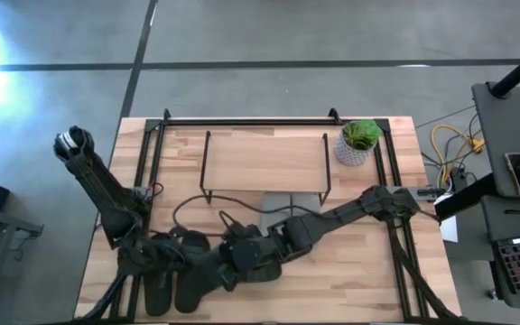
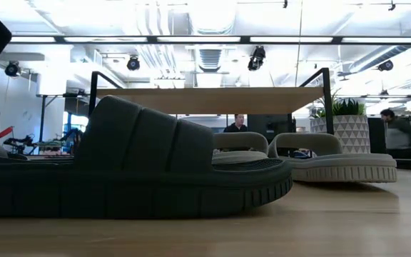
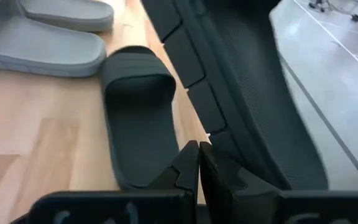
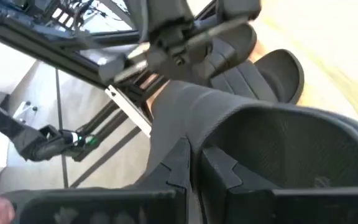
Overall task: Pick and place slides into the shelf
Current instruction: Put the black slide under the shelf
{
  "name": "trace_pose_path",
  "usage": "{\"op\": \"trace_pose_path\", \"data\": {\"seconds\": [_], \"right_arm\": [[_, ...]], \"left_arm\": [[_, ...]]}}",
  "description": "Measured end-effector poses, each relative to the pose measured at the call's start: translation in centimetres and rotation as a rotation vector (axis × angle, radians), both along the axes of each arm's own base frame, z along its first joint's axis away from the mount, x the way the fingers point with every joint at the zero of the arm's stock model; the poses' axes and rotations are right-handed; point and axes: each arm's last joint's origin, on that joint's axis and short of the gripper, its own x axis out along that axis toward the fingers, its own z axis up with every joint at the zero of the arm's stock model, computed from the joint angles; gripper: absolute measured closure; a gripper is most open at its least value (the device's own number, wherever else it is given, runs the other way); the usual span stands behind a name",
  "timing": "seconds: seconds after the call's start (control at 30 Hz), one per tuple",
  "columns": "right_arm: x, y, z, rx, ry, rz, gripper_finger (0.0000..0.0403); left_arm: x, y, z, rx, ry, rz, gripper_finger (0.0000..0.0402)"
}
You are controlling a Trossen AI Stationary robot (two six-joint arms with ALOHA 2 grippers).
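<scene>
1. Wooden table point(image 1: 350, 271) carries everything; grey floor surrounds it, with a desk and laptop off to one side.
2. Left gripper point(image 3: 197, 163) is raised at the table's near left edge, fingers pressed together with nothing between them. A black slide point(image 3: 137, 118) lies flat just beyond its tips, strap arched upward.
3. Right gripper point(image 4: 194, 163) is at the near centre of the table, just beside the left one; its fingers are clenched on the edge of an olive-green slide point(image 4: 278, 149), which tilts up off the wood.
4. Beyond the right gripper's fingers, a second black slide point(image 4: 272, 71) rests on the table, and the left arm's links cross behind it.
5. Low view: a dark olive-green slide point(image 2: 134, 168) stands closest to the camera, sole flat on the wood.
6. Farther from both grippers, a pale grey pair point(image 3: 42, 37) lies side by side beneath the shelf point(image 1: 264, 162).
7. Shelf is a light board on thin black wire legs, well beyond both grippers, mid-table.
8. Potted plant point(image 1: 359, 142) stands just beside the shelf's right end, past the right arm.
9. People are visible in the room behind.
</scene>
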Motion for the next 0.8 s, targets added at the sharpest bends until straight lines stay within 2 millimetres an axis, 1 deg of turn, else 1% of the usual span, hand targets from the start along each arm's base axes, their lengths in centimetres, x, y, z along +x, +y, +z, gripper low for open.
{"op": "trace_pose_path", "data": {"seconds": [0.23, 0.4, 0.5, 0.7, 0.8], "right_arm": [[0.7, -2.2, -0.5, -0.012, 0.038, -0.05, 0.039], [1.0, -2.9, -2.0, 0.01, 0.09, -0.09, 0.0383], [1.1, -3.1, -3.7, 0.008, 0.137, -0.107, 0.0359], [0.9, -3.5, -7.9, -0.013, 0.247, -0.172, 0.0292], [0.7, -3.6, -9.0, -0.033, 0.269, -0.193, 0.0268]], "left_arm": [[0.8, -1.0, -0.5, -0.026, 0.0, -0.003, 0.0401], [0.9, -1.1, -0.6, -0.023, 0.004, -0.012, 0.0402], [0.9, -1.1, -0.6, -0.023, 0.008, -0.021, 0.0402], [1.2, -1.2, -1.1, -0.008, 0.011, 0.0, 0.0402], [1.4, -1.3, -1.5, 0.01, 0.017, 0.013, 0.0402]]}}
